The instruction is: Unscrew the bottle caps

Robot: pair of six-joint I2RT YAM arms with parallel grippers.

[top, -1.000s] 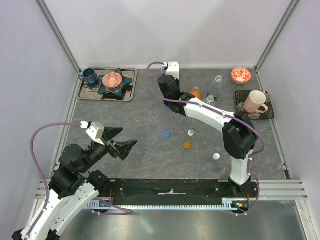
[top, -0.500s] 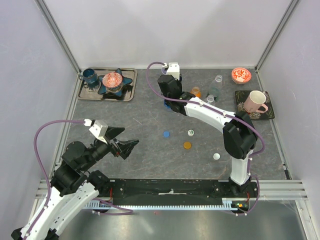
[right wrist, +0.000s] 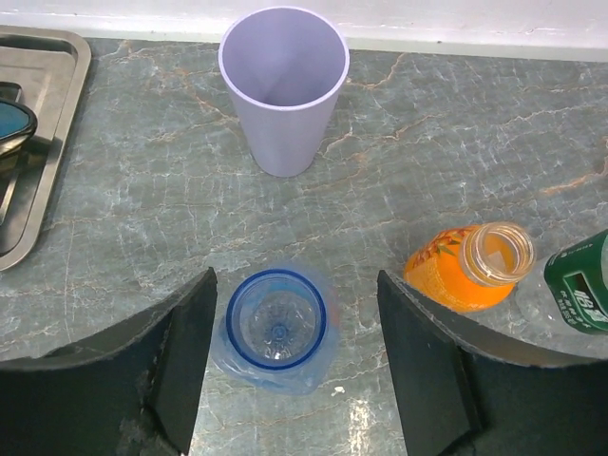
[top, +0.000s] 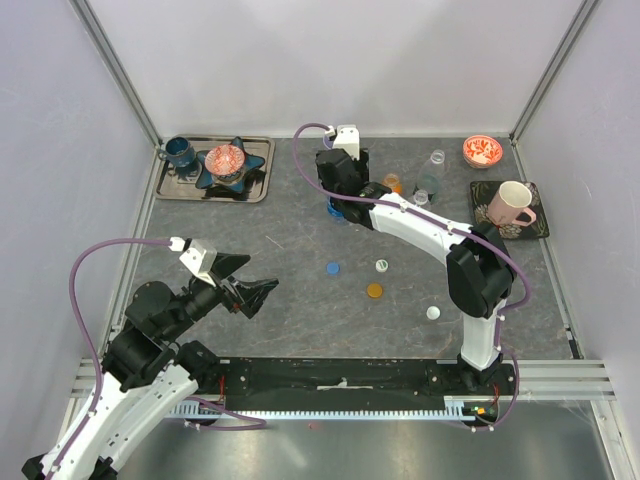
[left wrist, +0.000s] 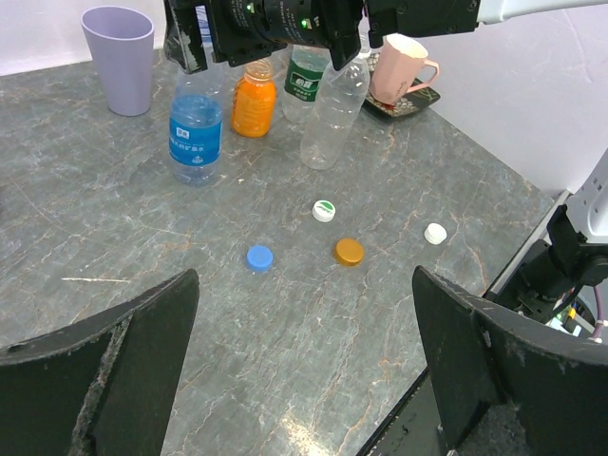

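Well, all 4 bottle caps (top: 374, 291) lie loose in the middle of the top view. Both our right gripper (right wrist: 294, 285), over the blue bottle (right wrist: 276, 320), and left gripper (left wrist: 302, 313) are wide open, holding nothing. Caps look tiny and light; we'd pinch their sides.

Grey marbled tabletop (top: 270, 235). Rectangular silver metal tray (top: 258, 150) lying flat on it. At tray's left end: dark blue glass mug (top: 181, 153). Beside mug, mid-tray: blue star-shaped dish (top: 212, 178) carrying red-and-white patterned bowl (top: 225, 160). Just right of tray: lilac plastic cup (right wrist: 282, 90), upright, mouth up. Well right of tray, across table: small red patterned bowl (top: 481, 151). Nearer than that bowl: pink ceramic mug (top: 512, 203) standing on dark square saucer (top: 537, 224).
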